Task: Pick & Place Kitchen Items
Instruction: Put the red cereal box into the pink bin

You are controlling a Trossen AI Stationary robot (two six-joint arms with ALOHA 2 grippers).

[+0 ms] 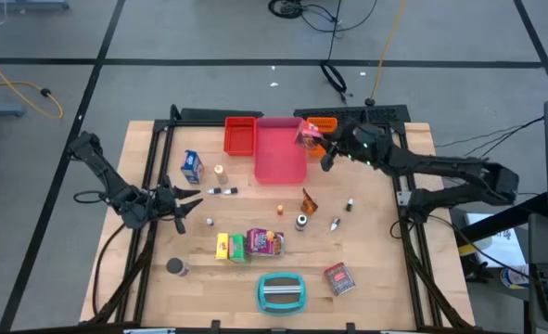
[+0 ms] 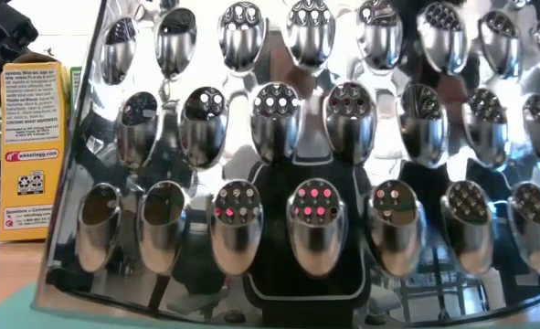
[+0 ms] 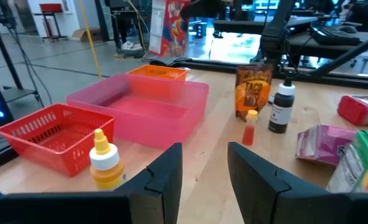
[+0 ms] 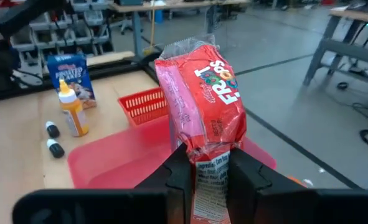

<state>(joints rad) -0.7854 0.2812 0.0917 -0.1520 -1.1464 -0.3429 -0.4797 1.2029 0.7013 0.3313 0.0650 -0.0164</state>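
Right gripper [image 4: 205, 171] pinching red cereal bag [image 4: 202, 102] above pink tray [image 4: 115, 158]; left gripper [image 3: 203, 171] spread, empty, idle at left.

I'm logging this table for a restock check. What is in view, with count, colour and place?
Red cereal bag: 1, red, held above the pink tray.
Pink tray: 1, pink, table's far middle.
Red basket: 1, red, left of the pink tray.
Orange tray: 1, orange, right of the pink tray.
Blue-white box: 1, left of the basket.
Yellow squeeze bottle: 1, beside that box.
Taco mix packet: 1, orange-brown, centre.
Purple packet: 1, near middle.
Yellow and green boxes: 2, left of it.
Red-white box: 1, near right.
Dark can: 1, near left.
Teal grater: 1, near edge.
Left gripper: open, table's left.
Right gripper: shut on the bag.
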